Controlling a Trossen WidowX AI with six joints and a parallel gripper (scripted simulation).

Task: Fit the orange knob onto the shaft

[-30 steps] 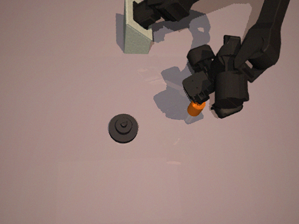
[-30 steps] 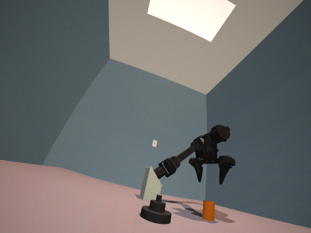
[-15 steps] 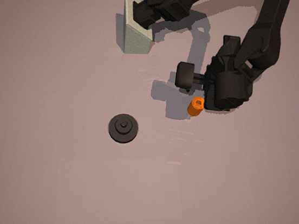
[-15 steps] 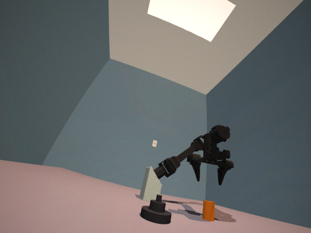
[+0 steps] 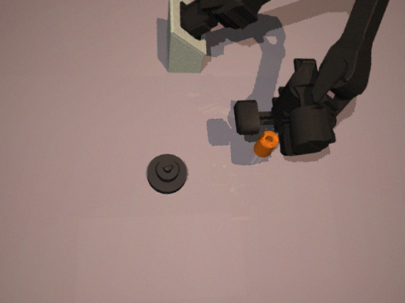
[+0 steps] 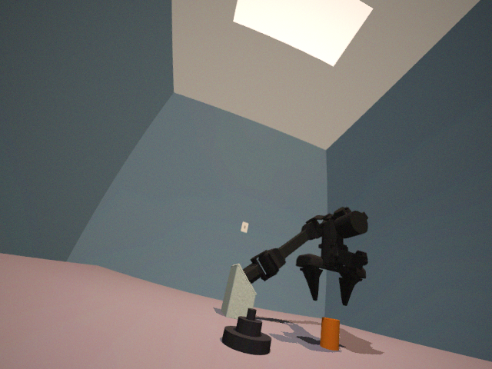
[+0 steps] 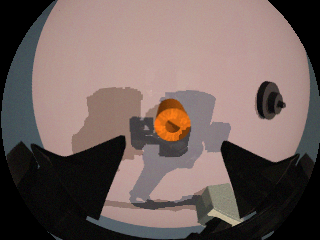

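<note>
The orange knob point(image 5: 263, 148) point(image 6: 330, 334) point(image 7: 163, 129) stands upright on the table, its hole facing up. A dark wedge shows inside the hole in the wrist view. My gripper point(image 6: 330, 302) point(image 7: 176, 144) is wide open and empty, pointing down with its fingertips above the knob's top. In the wrist view the knob appears between the two fingers, slightly beyond the tips. The round dark pedestal point(image 5: 165, 187) point(image 6: 246, 342) point(image 7: 264, 100) stands apart from the knob, its shaft point(image 5: 168, 168) point(image 6: 251, 314) point(image 7: 283, 105) bare and upright. The shaft's flat side cannot be made out.
A pale green wedge-shaped block point(image 5: 185, 58) point(image 6: 239, 300) point(image 7: 217, 199) stands behind the pedestal in the exterior view, with the arm's base end at its sloped face. The arm's shadows fall around the knob. A table edge shows at the upper right in the top view.
</note>
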